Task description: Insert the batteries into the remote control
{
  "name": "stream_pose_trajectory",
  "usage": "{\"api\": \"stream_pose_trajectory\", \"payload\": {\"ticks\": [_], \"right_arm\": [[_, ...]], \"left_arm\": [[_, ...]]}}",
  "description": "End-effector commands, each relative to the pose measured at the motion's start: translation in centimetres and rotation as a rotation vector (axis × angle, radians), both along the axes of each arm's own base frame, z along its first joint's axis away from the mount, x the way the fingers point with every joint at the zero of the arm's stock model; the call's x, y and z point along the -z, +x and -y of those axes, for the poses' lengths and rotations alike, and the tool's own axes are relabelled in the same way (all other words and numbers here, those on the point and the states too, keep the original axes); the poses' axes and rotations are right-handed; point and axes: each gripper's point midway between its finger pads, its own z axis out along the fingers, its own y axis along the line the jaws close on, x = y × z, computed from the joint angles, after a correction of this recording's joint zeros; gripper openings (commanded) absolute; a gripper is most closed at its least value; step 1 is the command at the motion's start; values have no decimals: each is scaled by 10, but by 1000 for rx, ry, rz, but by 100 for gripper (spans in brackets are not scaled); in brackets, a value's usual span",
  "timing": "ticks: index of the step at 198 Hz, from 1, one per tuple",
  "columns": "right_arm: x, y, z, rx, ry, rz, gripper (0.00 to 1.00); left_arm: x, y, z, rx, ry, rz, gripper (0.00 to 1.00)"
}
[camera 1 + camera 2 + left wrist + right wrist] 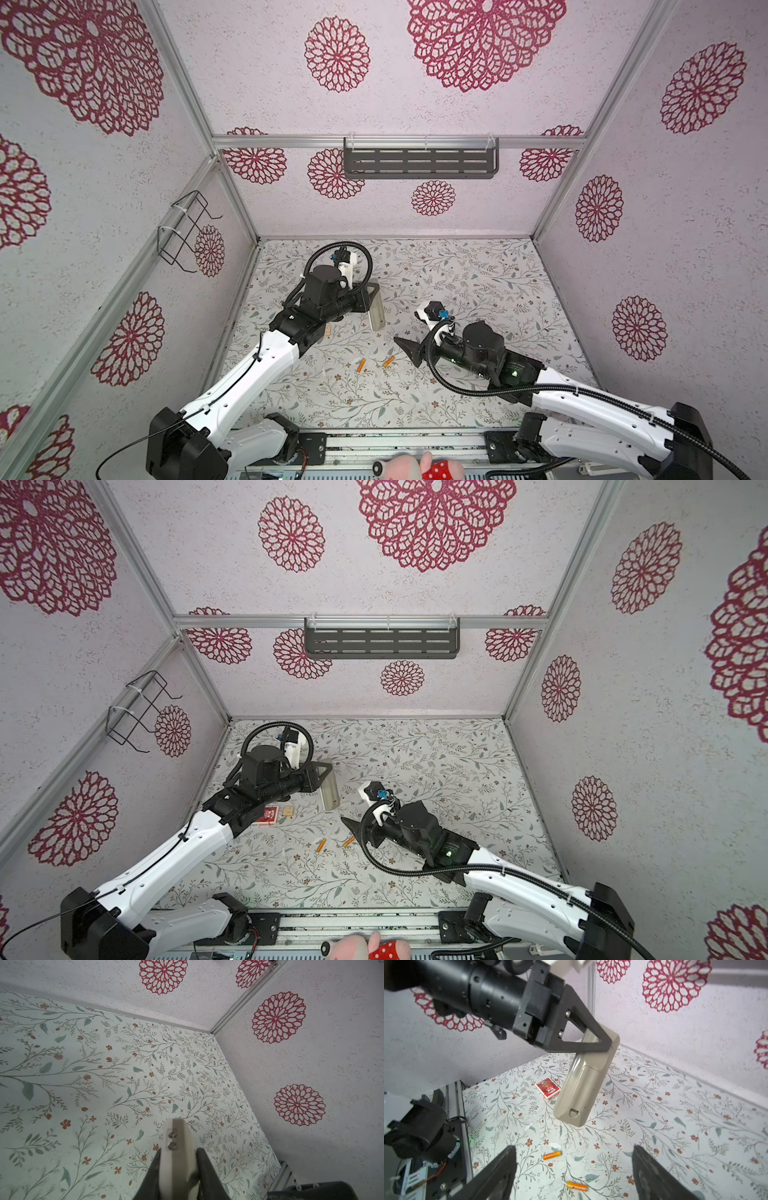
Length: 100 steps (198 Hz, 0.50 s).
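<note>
The left tool (607,1044) clamps the remote control (581,1088) aloft, beige back showing; the right tool (574,1148) gapes wide above the batteries (552,1155) lying apart on the table (478,282).

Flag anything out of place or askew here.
The remote control hangs tilted off the table, pinched at one end by the left gripper, its back cover apparently still shut. The batteries lie loose on the table, pointing different ways. A pink plush toy sits on the front rail.
</note>
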Motion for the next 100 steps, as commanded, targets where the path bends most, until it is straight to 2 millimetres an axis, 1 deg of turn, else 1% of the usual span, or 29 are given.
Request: {"api": "stream_pose_trajectory", "payload": {"ticks": [1, 24, 34, 56, 79, 100], "right_arm": [[-12, -7, -2, -63, -74, 164, 90], [-2, -4, -11, -86, -157, 198, 89], [2, -5, -17, -100, -196, 228, 85], [3, -14, -28, -141, -243, 309, 78], [-1, -19, -33, -161, -242, 360, 70], [3, -20, -39, -173, -261, 376, 61]], "left_arm": [[-8, -23, 6, 117, -46, -8, 0], [-4, -39, 8, 178, -91, -52, 0], [-1, -45, 8, 192, -105, -71, 0], [8, -53, 7, 207, -128, -116, 0], [17, -57, 5, 209, -149, -152, 0], [22, -59, 5, 217, -177, -175, 0]]}}
